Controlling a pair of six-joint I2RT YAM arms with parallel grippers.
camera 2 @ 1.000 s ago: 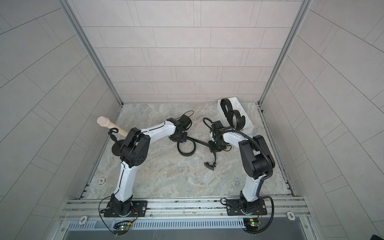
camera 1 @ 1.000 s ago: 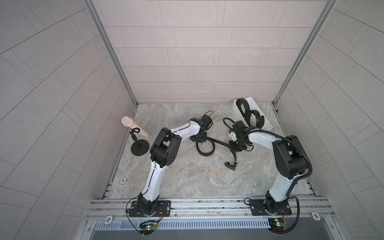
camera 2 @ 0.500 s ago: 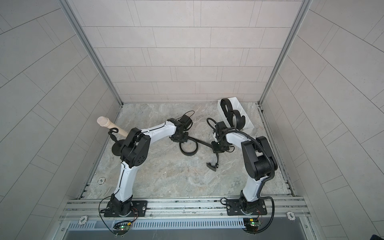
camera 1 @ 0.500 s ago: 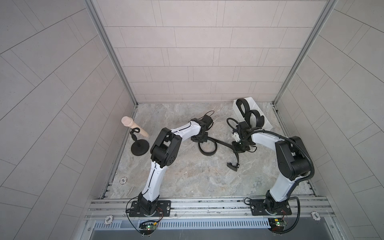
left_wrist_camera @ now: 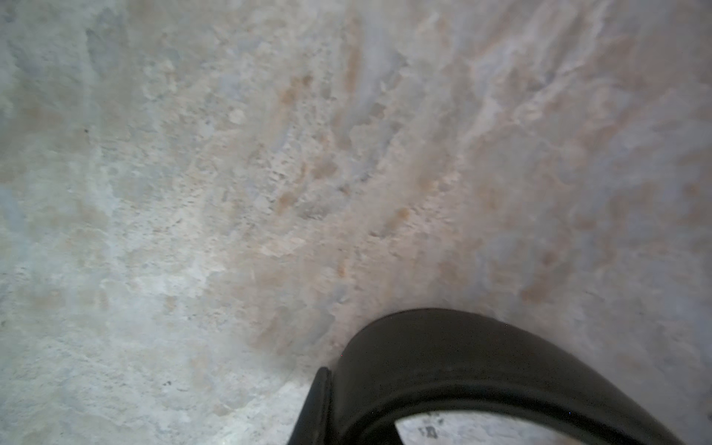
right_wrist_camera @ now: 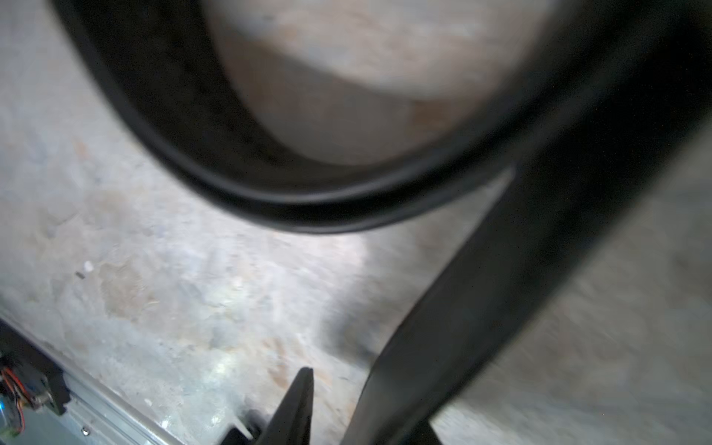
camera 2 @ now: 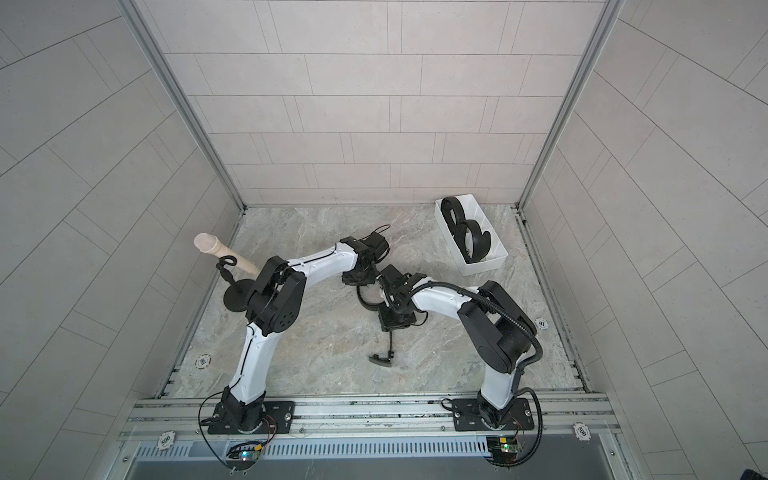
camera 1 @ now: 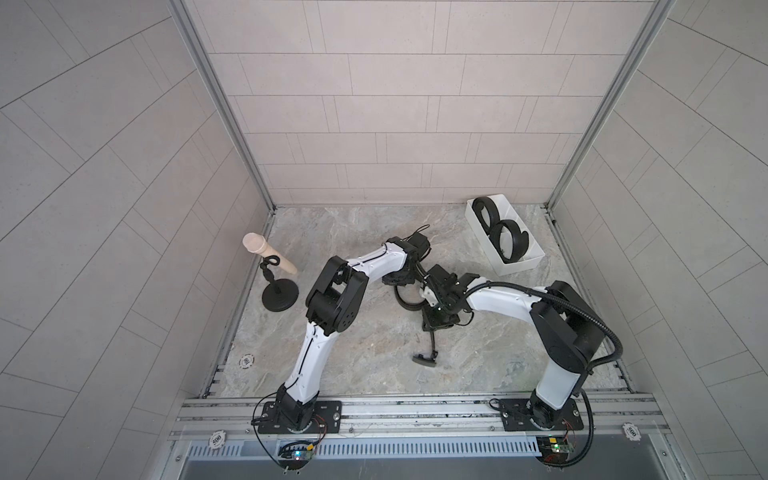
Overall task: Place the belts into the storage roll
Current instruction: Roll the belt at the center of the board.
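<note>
Left gripper [camera 1: 401,279] and right gripper [camera 1: 432,293] crowd a loose belt [camera 1: 405,304] mid-frame on the marbled surface [camera 1: 374,232], tiled walls [camera 1: 395,104] around. Whether the right gripper holds it cannot be told. Two coiled belts [camera 1: 517,243] sit in the storage roll [camera 1: 521,266], upper right.

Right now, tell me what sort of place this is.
Probably a robot test cell, not a home or shop. A left arm and a right arm are bolted to an aluminium rail. Pale panel walls close three sides around a marble-patterned tabletop.
</note>
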